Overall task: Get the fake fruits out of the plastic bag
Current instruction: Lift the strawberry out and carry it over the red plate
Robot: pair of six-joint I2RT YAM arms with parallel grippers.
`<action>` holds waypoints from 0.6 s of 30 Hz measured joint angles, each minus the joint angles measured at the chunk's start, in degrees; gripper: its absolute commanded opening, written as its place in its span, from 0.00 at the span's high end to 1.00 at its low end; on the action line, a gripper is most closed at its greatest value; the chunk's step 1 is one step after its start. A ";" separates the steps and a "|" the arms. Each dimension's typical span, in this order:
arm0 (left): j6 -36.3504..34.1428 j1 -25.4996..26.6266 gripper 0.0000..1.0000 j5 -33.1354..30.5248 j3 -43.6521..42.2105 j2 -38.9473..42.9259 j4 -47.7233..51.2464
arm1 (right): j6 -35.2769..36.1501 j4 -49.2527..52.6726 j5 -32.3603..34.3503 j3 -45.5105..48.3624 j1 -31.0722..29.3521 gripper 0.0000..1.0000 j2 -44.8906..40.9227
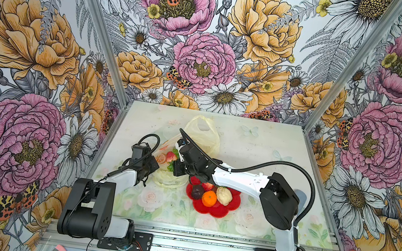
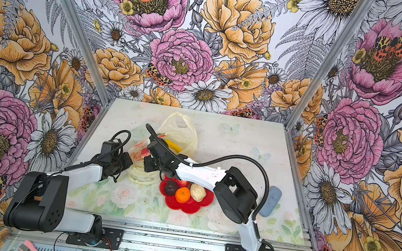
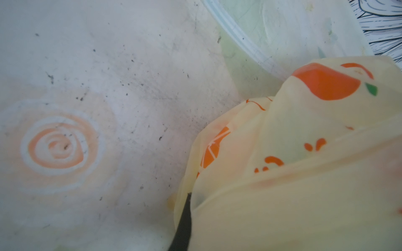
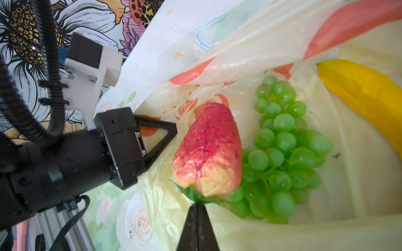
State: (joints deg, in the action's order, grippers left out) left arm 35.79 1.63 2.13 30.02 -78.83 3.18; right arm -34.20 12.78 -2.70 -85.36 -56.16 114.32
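- The plastic bag (image 1: 204,132) lies on the table (image 1: 265,151), at the middle towards the far side, with its mouth facing the near side and one loop handle standing up at the far end.
- The left gripper (image 4: 174,132) reaches in from the left with its fingers closed narrow on the left edge of the bag's mouth. In the left wrist view the pale yellow film drapes over one dark finger (image 3: 183,223).
- The right gripper (image 4: 197,206) reaches across the middle into the bag's mouth. Its fingers are pressed together, and their tips pinch the green leafy top of a strawberry (image 4: 208,147).
- That strawberry is inside the bag, touching a bunch of green grapes (image 4: 282,152) on its right.
- A yellow banana (image 4: 365,95) lies deeper in the bag, on the far side of the grapes.
- A red flower-shaped plate (image 1: 219,214) sits on the table just near and right of the bag.
- On the plate lie a dark plum (image 1: 197,191), an orange (image 1: 209,198) and a cream piece (image 1: 224,196), all touching, with a red fruit (image 1: 208,185) behind them, partly hidden by the right arm.
- A grey-blue pad (image 2: 270,201) lies near the right edge, well apart from the bag.
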 measured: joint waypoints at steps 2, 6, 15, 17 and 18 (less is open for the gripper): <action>-0.44 0.00 1.00 -0.37 0.20 0.00 0.00 | 0.22 0.33 -0.11 2.01 0.02 1.00 -2.10; -2.60 0.00 1.00 -1.70 0.81 0.00 -0.42 | 0.59 1.86 -0.17 6.25 0.61 1.00 -7.23; -6.03 0.00 1.00 -2.16 0.98 -0.02 -4.68 | 0.83 12.68 0.96 13.35 4.17 1.00 -22.49; -6.27 0.00 1.00 -2.16 0.98 -0.02 -5.29 | 0.79 15.21 1.14 14.43 5.03 1.00 -25.57; -6.27 0.00 1.00 -2.16 0.98 -0.02 -5.57 | 0.76 16.20 1.18 14.95 5.29 1.00 -26.69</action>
State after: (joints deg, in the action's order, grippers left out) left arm 29.52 1.63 -0.03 31.00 -78.85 -2.39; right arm -33.43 28.97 -1.52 -70.41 -50.87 87.64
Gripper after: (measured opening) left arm 0.047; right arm 0.049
